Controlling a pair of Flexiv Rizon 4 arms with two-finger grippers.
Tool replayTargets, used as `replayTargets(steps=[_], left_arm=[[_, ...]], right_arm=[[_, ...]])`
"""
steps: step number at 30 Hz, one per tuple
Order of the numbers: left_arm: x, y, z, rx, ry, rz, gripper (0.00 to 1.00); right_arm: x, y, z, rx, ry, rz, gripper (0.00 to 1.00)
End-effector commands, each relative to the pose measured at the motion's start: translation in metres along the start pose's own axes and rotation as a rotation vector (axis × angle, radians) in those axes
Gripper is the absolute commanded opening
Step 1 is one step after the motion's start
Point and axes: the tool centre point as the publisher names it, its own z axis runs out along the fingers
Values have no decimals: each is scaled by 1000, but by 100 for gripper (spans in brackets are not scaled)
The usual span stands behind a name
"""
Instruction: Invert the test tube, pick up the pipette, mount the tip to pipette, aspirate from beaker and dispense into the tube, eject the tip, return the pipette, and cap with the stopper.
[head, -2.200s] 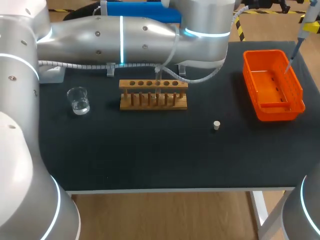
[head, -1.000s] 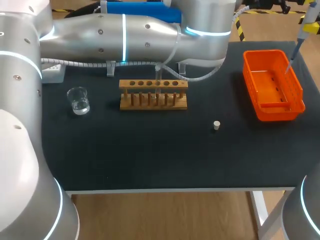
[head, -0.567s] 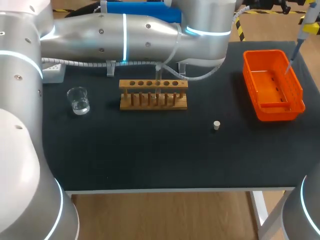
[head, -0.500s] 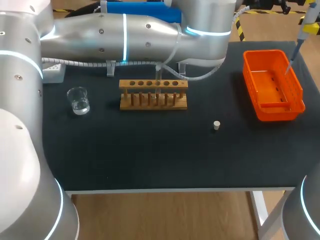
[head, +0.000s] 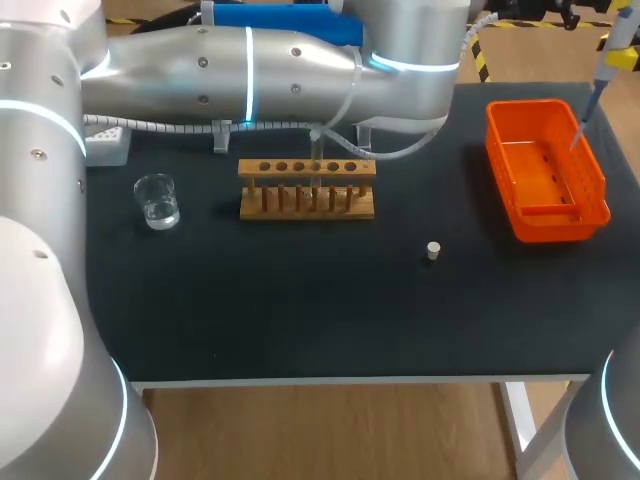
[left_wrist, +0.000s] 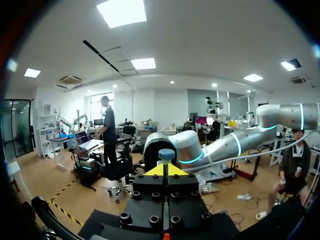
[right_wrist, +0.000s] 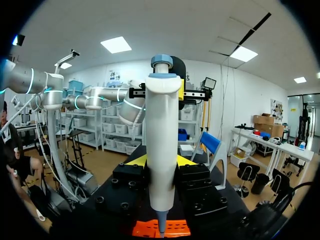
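LAB BENCH: A pipette (right_wrist: 161, 135) hangs upright over the orange tray (head: 548, 228) at the right end of the table (head: 300, 320). The yellow tips of the right gripper (right_wrist: 161, 161) clamp it from both sides. The left arm reaches across to the top of the pipette. There the left gripper (left_wrist: 166, 169) is shut, with a blue knob just beyond its tips. This is the top knob of the pipette.

By the look of things the job is somewhere in its middle. The pipette is in hand. The small white stopper (head: 433, 250) lies alone on the dark mat, well apart from the rack, so capping is not yet done. The glass beaker (head: 157, 200) stands left of the rack with liquid in it.

It cannot be told whether the pipette is at the tray to take on a tip or to shed one. Its nose is a thin line in the head view and only a narrow grey cone in the wrist view. It is also unclear whether the tube holds any liquid. In the head view the left gripper shows only in part, and the frame edge cuts off the pipette's upper end.
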Motion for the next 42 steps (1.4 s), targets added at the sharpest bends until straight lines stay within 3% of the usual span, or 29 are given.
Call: replayTargets(steps=[1, 42], left_arm=[[-3, 6, 3, -9, 8, -3, 0], [0, 24, 8, -27, 61, -47, 0]], right_arm=[[0, 7, 1, 3, 1, -1, 0], [0, 7, 1, 3, 1, -1, 0]])
